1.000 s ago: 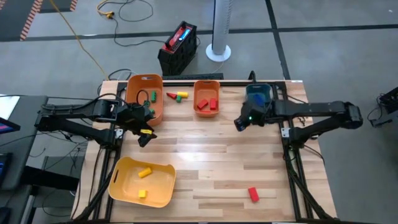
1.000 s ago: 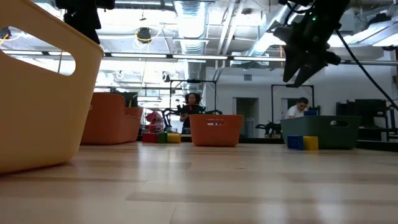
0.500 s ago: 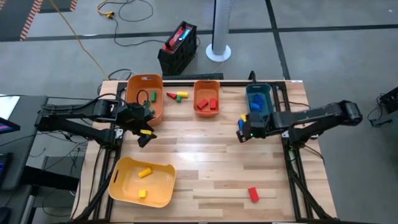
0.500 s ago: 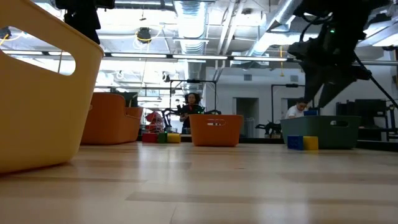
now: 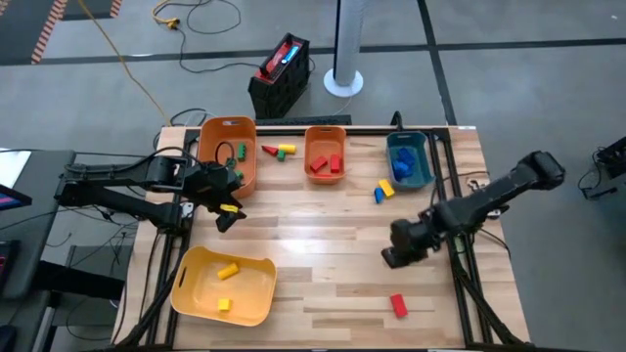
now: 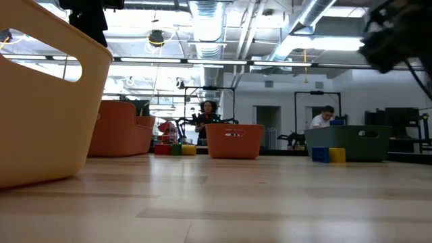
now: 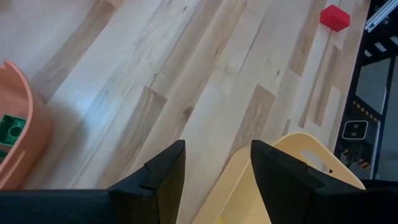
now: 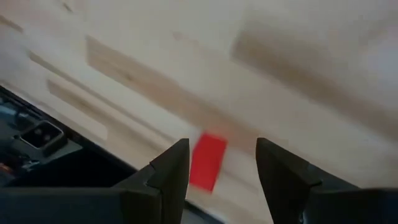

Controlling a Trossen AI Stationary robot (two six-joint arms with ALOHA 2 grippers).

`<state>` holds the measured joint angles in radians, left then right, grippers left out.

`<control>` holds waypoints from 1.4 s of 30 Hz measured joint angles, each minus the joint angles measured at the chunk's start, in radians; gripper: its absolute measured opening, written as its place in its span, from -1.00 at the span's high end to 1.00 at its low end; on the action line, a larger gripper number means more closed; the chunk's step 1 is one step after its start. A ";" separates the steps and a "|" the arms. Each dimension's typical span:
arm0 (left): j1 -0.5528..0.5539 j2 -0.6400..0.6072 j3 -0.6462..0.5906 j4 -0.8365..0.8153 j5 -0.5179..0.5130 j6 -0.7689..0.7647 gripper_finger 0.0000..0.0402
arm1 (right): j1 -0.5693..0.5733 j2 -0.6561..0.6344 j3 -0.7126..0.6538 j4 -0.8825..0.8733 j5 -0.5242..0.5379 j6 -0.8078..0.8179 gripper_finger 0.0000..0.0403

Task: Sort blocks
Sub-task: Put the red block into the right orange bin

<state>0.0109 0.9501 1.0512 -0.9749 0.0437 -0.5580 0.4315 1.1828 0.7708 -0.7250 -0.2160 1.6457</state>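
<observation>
The tabletop (image 5: 323, 235) is a pale slab of wooden planks with darker streaks in the grain, standing on a grey concrete floor (image 5: 509, 78); beyond its 12 o'clock edge sit a black crate with a red top (image 5: 280, 74), a white round-footed post (image 5: 344, 59) and a yellow cable (image 5: 127, 68). Seen level across the wood, the room behind is a workshop with bright ceiling lights and ducts, and two people (image 6: 207, 116) far off.

Along the 12 o'clock edge stand a large orange plastic bin (image 5: 230, 152), a smaller orange plastic bin (image 5: 325, 154) holding red blocks, and a teal plastic bin (image 5: 408, 159) holding blue ones; a yellow plastic bin (image 5: 223, 285) with yellow blocks sits at 7 o'clock. Loose small plastic blocks lie between the orange bins in red, green and yellow (image 5: 280, 151); a blue and yellow pair (image 5: 382, 189) lies just beside the teal bin; one red block (image 5: 398, 305) lies alone at 5 o'clock.

The left claw (image 5: 228, 208) hangs at 10 o'clock beside the large orange bin, partly open, with nothing between its fingers; the right claw (image 5: 391, 257) hangs at 4 o'clock, near the lone red block, partly open and empty.
</observation>
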 joint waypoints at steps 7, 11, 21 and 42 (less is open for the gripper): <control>0.000 0.000 0.000 0.001 0.000 0.030 0.11 | 0.166 0.040 0.029 0.002 0.001 0.237 0.03; 0.000 0.000 0.000 0.001 0.000 0.042 0.11 | 0.210 0.157 0.118 -0.010 0.005 0.226 0.03; 0.000 0.000 0.000 0.001 0.024 0.042 0.11 | 0.277 0.426 0.343 -0.106 0.057 0.212 0.01; 0.000 0.000 0.000 -0.028 0.082 0.091 0.11 | 0.338 0.680 0.435 -0.107 0.086 0.365 -0.15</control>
<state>0.0105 0.9497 1.0512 -1.0026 0.1257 -0.4667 0.7695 1.8630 1.2053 -0.8321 -0.1299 2.0106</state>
